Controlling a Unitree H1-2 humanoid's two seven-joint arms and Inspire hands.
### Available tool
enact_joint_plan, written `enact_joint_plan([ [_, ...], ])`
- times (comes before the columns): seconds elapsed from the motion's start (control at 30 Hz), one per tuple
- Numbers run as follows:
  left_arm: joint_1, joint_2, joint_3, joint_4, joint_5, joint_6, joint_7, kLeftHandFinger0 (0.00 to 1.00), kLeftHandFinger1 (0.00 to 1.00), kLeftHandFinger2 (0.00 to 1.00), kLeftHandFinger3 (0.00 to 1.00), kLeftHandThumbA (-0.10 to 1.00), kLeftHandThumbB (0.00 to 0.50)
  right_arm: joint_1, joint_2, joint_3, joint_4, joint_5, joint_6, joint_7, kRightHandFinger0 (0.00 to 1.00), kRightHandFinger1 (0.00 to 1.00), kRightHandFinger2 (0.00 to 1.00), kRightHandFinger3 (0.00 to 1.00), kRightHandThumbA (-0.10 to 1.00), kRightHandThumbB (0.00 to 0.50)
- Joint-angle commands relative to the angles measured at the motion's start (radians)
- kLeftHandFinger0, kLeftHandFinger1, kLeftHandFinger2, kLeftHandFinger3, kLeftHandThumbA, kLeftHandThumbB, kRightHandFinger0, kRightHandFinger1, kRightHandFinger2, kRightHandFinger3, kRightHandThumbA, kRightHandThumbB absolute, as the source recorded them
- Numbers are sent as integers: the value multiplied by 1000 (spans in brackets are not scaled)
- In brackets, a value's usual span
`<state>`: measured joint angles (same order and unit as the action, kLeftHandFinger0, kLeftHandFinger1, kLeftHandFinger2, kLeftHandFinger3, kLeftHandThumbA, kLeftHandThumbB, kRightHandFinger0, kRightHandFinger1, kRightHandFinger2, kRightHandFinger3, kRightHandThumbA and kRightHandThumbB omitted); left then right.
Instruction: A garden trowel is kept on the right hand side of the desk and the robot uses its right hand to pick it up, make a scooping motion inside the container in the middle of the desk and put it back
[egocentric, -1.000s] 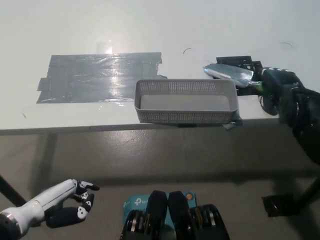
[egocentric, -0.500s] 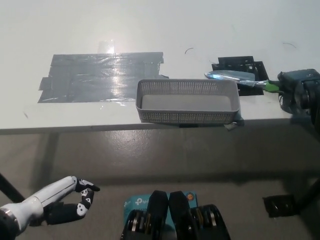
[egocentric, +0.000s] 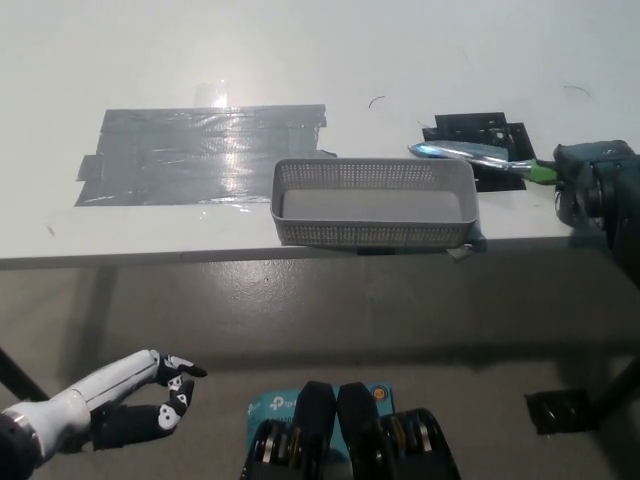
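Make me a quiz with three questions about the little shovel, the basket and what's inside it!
1. Where does the trowel lie?
A) on the floor
B) on the black patch behind the basket, at its right end
C) on a chair

2. What colour is the part of its handle that shows?
A) red
B) green
C) yellow

3. What is in the basket?
A) soil
B) a ball
C) nothing

Answers:
1 B: its blade lies over the patch, with the black right hand at the handle end.
2 B: a green bit shows beside that hand.
3 C: only its bare bottom shows.
The white left hand rests low at the lower left.
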<state>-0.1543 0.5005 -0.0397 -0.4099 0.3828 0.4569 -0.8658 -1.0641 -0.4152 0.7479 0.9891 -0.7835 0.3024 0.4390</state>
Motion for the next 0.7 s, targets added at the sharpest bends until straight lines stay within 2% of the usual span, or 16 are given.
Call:
enact_joint_plan([
  [0.0, -26, 8, 15, -27, -4, 13, -25, 950, 815, 875, 1000, 1000, 258, -10, 6, -14, -36, 2, -25, 24, 610, 968, 1000, 1000, 395, 229],
  [0.03, -26, 6, 17, -29, -2, 13, -26, 950, 815, 872, 1000, 1000, 263, -8, 4, -12, -39, -2, -45, 7, 418, 623, 1000, 1000, 248, 135],
  [0.07, -26, 4, 18, -31, 7, 13, -28, 953, 815, 870, 1000, 1000, 252, 0, -3, -8, -51, -13, -73, -25, 286, 419, 729, 1000, 151, 29],
  [0.1, -26, 3, 19, -34, 9, 13, -30, 955, 816, 868, 1000, 1000, 249, 4, -6, -6, -56, -18, -82, -38, 253, 378, 676, 1000, 135, 2],
  [0.13, -26, 3, 21, -36, 17, 13, -38, 962, 827, 878, 1000, 1000, 239, 9, -7, 1, -54, -30, -94, -62, 211, 370, 624, 1000, 73, 0],
  [0.2, -22, 2, 25, -39, 13, 13, -44, 955, 829, 881, 1000, 1000, 241, 17, -12, 21, -51, -53, -135, -103, 146, 368, 602, 1000, -73, 0],
  [0.23, -17, 1, 29, -42, 15, 13, -48, 957, 831, 883, 1000, 1000, 241, 22, -11, 24, -52, -57, -146, -114, 147, 425, 623, 1000, -99, 0],
  [0.27, -18, 6, 20, -40, 15, 13, -44, 956, 833, 884, 1000, 1000, 253, 24, -10, 55, -22, -94, -195, -193, 7, 264, 375, 749, -100, 145],
  [0.3, -19, 6, 20, -41, 17, 13, -46, 955, 834, 884, 1000, 1000, 250, 26, -9, 56, -19, -97, -200, -211, 0, 270, 385, 542, -100, 68],
  [0.33, -4, 5, 22, -49, 19, 13, -47, 955, 834, 883, 1000, 1000, 249, 40, -6, 57, -22, -99, -202, -234, 0, 272, 391, 502, -100, 44],
  [0.37, 2, 2, 24, -51, 22, 13, -49, 955, 836, 883, 1000, 1000, 248, 49, -7, 60, -32, -103, -207, -246, 0, 278, 442, 561, -100, 0],
  [0.4, 2, 1, 25, -51, 23, 13, -49, 955, 838, 883, 1000, 1000, 244, 50, -6, 60, -30, -103, -211, -253, 0, 279, 462, 494, -100, 0],
  [0.47, 15, -1, 33, -55, 20, 13, -63, 969, 855, 911, 1000, 1000, 276, 79, -16, 79, -66, -134, -279, -378, 0, 181, 434, 234, -99, 0],
  [0.6, 15, 0, 30, -57, 27, 13, -64, 974, 854, 914, 1000, 1000, 292, 100, -10, 49, -71, -110, -320, -450, 0, 186, 482, 80, -56, 0],
  [0.63, 36, 7, 36, -70, 23, 13, -62, 972, 852, 915, 1000, 1000, 284, 118, 1, 40, -81, -104, -321, -472, 0, 244, 541, 121, -79, 0],
  [0.67, 35, 9, 33, -68, 26, 13, -62, 973, 853, 916, 1000, 1000, 294, 125, 7, 35, -73, -104, -326, -502, 0, 263, 564, 106, -96, 0],
])
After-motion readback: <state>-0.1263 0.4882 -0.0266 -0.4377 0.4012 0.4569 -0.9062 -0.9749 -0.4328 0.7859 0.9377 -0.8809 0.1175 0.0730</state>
